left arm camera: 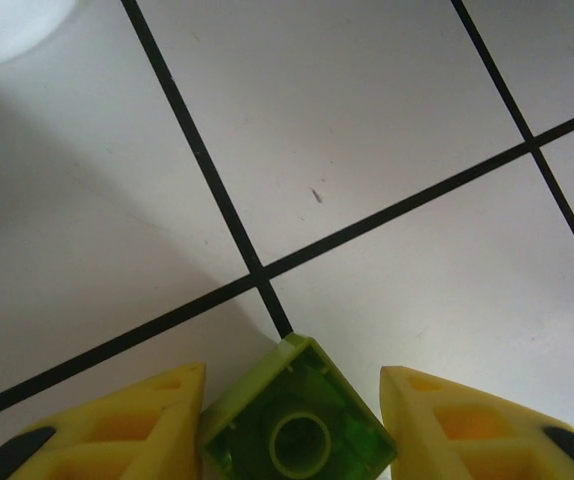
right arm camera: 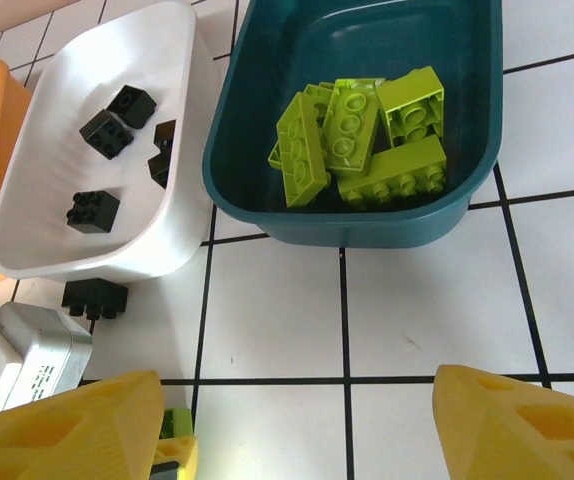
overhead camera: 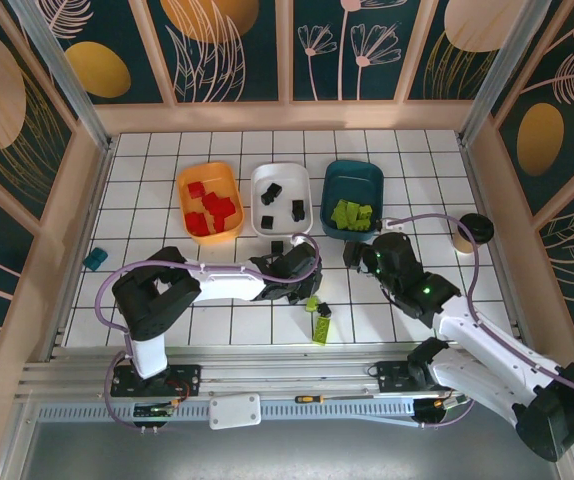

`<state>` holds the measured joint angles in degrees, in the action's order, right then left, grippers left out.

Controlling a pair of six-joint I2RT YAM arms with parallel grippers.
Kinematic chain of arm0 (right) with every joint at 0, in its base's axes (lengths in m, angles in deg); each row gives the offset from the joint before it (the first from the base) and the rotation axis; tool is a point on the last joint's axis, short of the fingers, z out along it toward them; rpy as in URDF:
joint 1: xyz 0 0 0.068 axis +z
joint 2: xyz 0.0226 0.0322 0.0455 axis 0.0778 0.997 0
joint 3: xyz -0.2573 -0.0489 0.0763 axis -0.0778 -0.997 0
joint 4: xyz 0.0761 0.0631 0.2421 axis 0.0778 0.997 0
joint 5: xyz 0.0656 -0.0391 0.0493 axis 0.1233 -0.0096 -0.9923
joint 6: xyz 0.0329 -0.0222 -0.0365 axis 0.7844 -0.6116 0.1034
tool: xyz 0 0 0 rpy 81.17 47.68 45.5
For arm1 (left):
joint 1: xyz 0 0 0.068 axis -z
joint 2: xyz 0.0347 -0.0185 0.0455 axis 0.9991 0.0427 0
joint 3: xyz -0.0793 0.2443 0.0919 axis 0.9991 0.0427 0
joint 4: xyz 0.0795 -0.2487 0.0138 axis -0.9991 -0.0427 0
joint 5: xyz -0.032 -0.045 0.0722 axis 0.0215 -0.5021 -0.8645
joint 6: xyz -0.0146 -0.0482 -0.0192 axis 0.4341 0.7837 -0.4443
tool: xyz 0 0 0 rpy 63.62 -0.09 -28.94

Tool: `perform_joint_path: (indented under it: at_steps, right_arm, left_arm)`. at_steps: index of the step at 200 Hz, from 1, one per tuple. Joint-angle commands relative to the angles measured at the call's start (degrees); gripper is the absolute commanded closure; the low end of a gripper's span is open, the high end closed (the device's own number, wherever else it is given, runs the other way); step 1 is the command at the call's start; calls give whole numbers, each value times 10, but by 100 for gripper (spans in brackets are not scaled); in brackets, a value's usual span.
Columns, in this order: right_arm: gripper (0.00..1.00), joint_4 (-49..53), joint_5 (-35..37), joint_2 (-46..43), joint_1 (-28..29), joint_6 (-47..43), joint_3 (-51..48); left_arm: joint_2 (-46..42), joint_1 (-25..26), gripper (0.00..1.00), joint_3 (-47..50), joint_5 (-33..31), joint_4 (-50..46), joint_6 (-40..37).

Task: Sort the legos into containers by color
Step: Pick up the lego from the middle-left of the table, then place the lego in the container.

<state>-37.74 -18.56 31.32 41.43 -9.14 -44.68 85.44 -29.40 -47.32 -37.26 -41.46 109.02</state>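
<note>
Legos [right arm camera: 352,130] in three trays [right arm camera: 367,228]; unclenched left gripper [left arm camera: 292,380] straddles one green; right gripper [right arm camera: 297,385] unclenched

white tiled table [overhead camera: 147,170] bears orange tray [overhead camera: 217,178], white tray [overhead camera: 282,175], teal tray [overhead camera: 352,185], lime brick [overhead camera: 322,327], black brick [overhead camera: 276,245], teal block [overhead camera: 95,259].

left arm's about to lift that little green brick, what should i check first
1. green brick sits between the left gripper fingers: ok
2. both fingers pressing it firmly: cannot tell
3. room in the teal tray for it: ok
4. way to that tray free: not ok, the open right gripper hovers just in front of it
5. nothing else loose on the table: not ok, a black brick lies beside the white tray and a long green brick lies near the arms
</note>
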Motion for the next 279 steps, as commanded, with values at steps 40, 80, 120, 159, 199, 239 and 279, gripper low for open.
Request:
perform_joint_path:
  at_steps: [40, 80, 120, 159, 199, 239, 279]
  right_arm:
    - [28, 18, 34, -35, 0, 16, -7]
    - [28, 26, 38, -58, 0, 25, -16]
    - [28, 34, 33, -65, 0, 34, -28]
    - [28, 43, 26, -74, 1, 42, -39]
    - [28, 51, 16, -78, 2, 46, -48]
    - [28, 49, -16, -76, 3, 45, -46]
    - [28, 36, -62, -54, 19, 45, -49]
  left_arm:
    - [-29, -5, 69, -42, -53, -34, -8]
    - [-30, -38, 69, -129, -42, -46, -32]
    - [53, -81, 69, -262, -5, -58, -50]
    - [165, -94, 69, -412, 9, -97, -69]
    - [237, -106, 66, -513, 25, -125, -62]
    - [268, -109, 36, -574, 29, -150, -59]
    - [208, -110, 12, -563, 31, -135, -61]
